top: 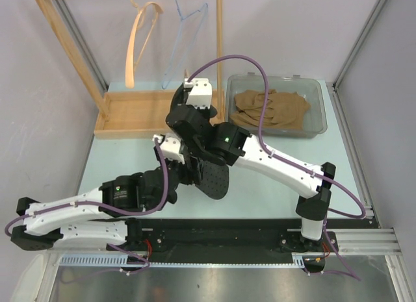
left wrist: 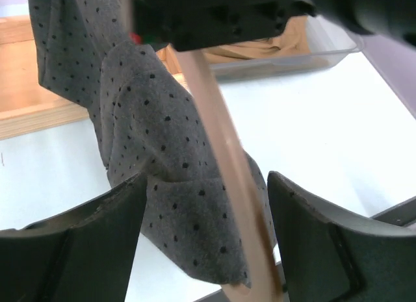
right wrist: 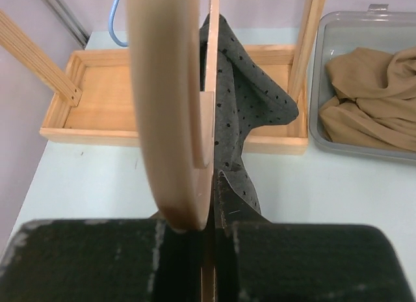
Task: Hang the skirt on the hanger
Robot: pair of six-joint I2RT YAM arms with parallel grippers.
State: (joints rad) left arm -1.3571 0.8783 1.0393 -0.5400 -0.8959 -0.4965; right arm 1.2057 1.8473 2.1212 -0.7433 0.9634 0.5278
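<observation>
- The right hand (right wrist: pixel 211 230) is clamped tight on the wooden hanger (right wrist: pixel 166 107). It holds the hanger edge-on above the worktop (top: pixel 123 159), with the grey dotted skirt (left wrist: pixel 149 139) pinched against the wood.
- The skirt lies bunched over and beside the hanger's arm, one fold sticking out to the side. Whether it sits squarely across the arm cannot be told.
- The left hand (left wrist: pixel 207 185) has its fingers apart, one on each side of the skirt and the hanger's arm. No grip on the cloth shows.
- The step in hand looks like dressing the skirt onto the hanger. To do it well, the left hand should close on cloth alone, clear of the wood. It can then draw the fabric along the arm to spread it while the right hand holds the hanger level.
- The wooden rack (top: pixel 140 113) stands just behind the hands, and the clear bin (top: pixel 322 104) of tan garments (top: pixel 273 108) is near at the right rear.
- Both wrists crowd the middle of the worktop, so any pull is safer toward the bare near-left side than back toward the rack's posts.
</observation>
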